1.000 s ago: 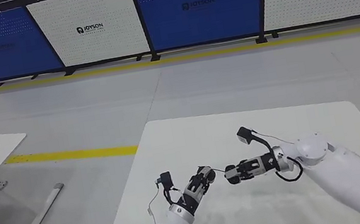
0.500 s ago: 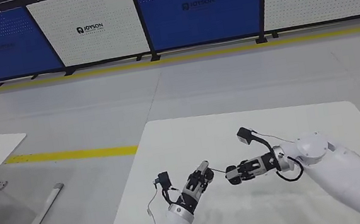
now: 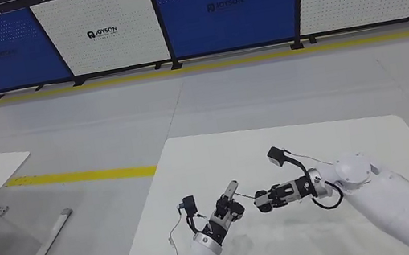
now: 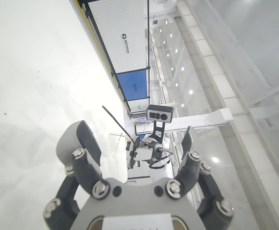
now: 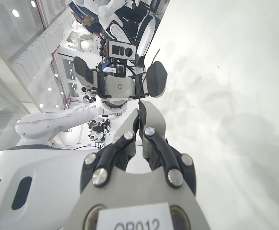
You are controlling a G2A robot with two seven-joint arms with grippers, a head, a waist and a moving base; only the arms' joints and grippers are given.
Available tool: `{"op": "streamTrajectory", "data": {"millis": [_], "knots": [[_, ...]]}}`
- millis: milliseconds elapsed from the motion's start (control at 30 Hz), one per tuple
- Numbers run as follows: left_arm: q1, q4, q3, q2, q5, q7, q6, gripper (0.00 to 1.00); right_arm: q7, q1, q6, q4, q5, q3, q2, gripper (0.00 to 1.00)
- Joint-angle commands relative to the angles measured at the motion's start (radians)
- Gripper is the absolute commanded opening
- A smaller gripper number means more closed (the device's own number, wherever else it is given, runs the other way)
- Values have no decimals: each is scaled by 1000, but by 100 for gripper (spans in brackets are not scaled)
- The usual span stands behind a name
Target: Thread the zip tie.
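In the top view the left gripper (image 3: 231, 196) is held above the white table (image 3: 194, 162), at about nine o'clock from the table's middle, and is pointed toward one o'clock. Its fingers (image 4: 87, 139) are spread wide, and nothing is gripped by them.

Just beside it, at its three o'clock, the right gripper (image 3: 260, 200) is found. It is pointed toward nine o'clock, so that the two tools are set tip to tip. Its jaws are pressed together, and the zip tie (image 4: 115, 121) is pinched at one end between them.

The black strap is held clear of the table and is stretched from that pinch toward the left gripper. Its free length is seen within the gap between the spread fingers, nearer one pad than the other. Whether that pad is touched cannot be told.

Beyond the table, at twelve o'clock, a yellow floor line (image 3: 74, 176) and a row of blue and white panels (image 3: 225, 6) are seen.
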Motion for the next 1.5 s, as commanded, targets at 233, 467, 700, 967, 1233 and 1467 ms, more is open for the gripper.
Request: {"op": "streamTrajectory", "data": {"millis": [233,467,700,967,1233,1467], "knots": [[7,-9,-25,1,-47,-38,-7,100,89,5,-1,-13,8,31,2,0],[7,-9,-25,1,-47,-38,-7,100,89,5,-1,-13,8,31,2,0],[4,-6,-40,4,-76,-123,-9,100,113,-13,14,-43,4,50,7,0],[9,-9,-47,4,-88,-129,-29,100,132,-11,18,-39,12,56,8,0],[9,-8,-48,3,-94,-158,-52,100,132,-11,18,-39,12,56,8,0],[22,-2,-63,6,-79,-192,-91,49,132,-11,18,-39,12,56,8,0]]}}
